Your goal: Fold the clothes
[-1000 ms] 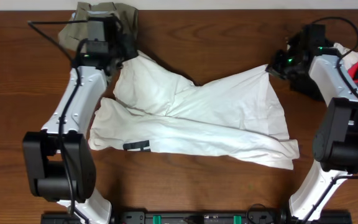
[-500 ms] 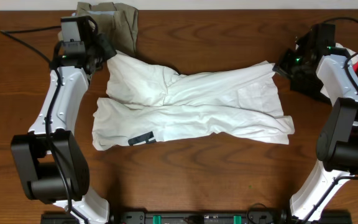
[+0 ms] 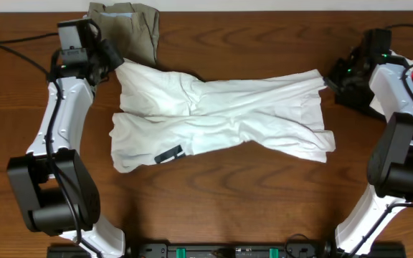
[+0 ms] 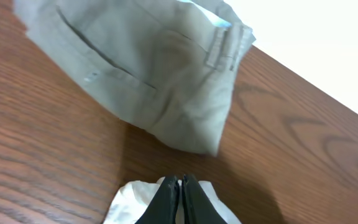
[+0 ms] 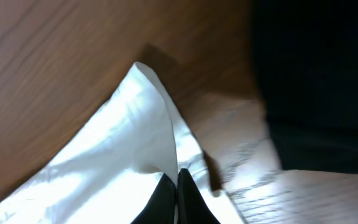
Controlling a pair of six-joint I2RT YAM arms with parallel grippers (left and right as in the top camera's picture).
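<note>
The left gripper and right gripper, jaws clamped on the white top's ends, hold it stretched; no fold is made yet.

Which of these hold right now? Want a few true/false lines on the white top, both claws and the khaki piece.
1. The left claw is shut on a corner of the white top. True.
2. The right claw is open and clear of the fabric. False: it is shut on the top's opposite corner.
3. The khaki garment lies just beyond the left claw. True.
4. The white top is folded into a neat square. False: it is stretched out between the two claws, creased and twisted.
5. The black mark sits at the top's right end. False: it is near the left end, on the near edge.
</note>
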